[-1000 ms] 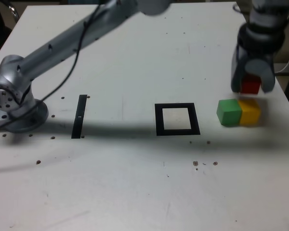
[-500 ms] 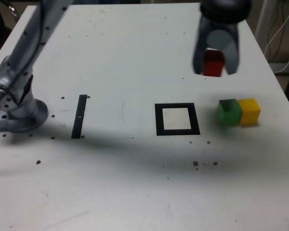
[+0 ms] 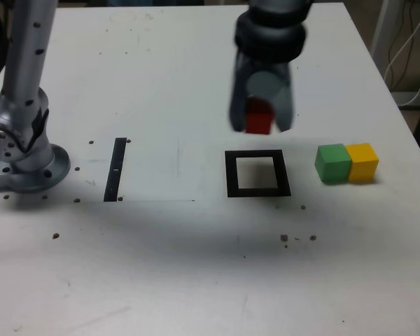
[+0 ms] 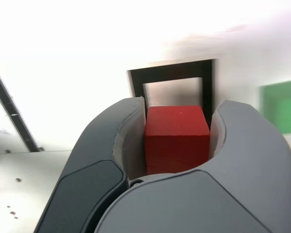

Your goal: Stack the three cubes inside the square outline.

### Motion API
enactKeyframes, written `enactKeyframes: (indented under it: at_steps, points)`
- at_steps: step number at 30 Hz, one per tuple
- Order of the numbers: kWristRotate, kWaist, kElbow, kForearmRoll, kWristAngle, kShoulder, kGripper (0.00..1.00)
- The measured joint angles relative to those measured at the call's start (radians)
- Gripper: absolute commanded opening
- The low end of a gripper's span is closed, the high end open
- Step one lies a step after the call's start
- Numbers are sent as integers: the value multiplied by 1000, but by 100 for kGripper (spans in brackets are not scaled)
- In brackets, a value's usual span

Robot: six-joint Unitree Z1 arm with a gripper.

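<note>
The claw [image 3: 260, 119] held the red cube [image 4: 176, 137] above the white surface [image 3: 196, 266], the empty outline [image 3: 257, 173] just below it.

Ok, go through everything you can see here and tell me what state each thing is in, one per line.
pincer: shut on the red cube, held above the table
red cube: gripped between the jaws, off the table
green cube: resting on the table, against the yellow cube
yellow cube: resting on the table, not stacked
square outline: nothing inside it
black strip: lying flat
</note>
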Motion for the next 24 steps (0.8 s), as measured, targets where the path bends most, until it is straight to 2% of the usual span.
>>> enactKeyframes:
  at_steps: [10, 24]
  points:
    - [-26, 0, 160, -143, -55, -1, 30]
    - [-76, -3, 189, -225, -55, 26, 30]
